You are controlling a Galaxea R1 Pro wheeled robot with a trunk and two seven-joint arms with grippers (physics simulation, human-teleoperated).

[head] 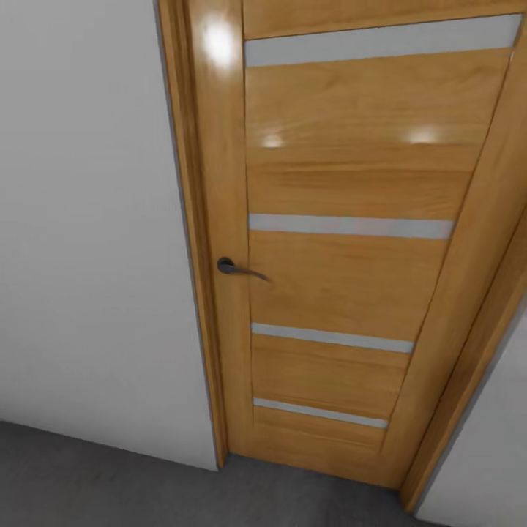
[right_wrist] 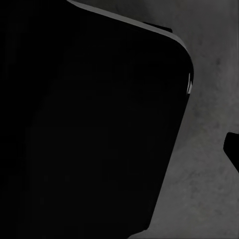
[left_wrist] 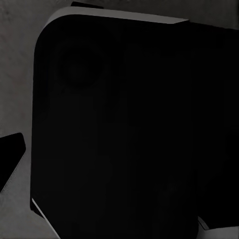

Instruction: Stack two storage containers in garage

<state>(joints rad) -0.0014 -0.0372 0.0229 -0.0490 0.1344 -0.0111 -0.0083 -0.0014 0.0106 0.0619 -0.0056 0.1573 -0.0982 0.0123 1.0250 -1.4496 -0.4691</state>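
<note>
Facing, left to right: pale grey wall point(head: 88, 241); wooden panel door point(head: 344, 278) with four pale horizontal strips, dark lever handle point(head: 236, 268) at its left edge; door frame point(head: 468, 366). Dark grey concrete floor point(head: 95, 476) runs along the wall's foot. Wrist views: black robot body point(left_wrist: 124, 129) over speckled floor. End effector states: cannot tell. Storage containers: location cannot be told.

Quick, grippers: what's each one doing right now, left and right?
Left: cannot be told; its wrist view shows a dark body over grey floor.
Right: cannot be told; same dark bulk.
</note>
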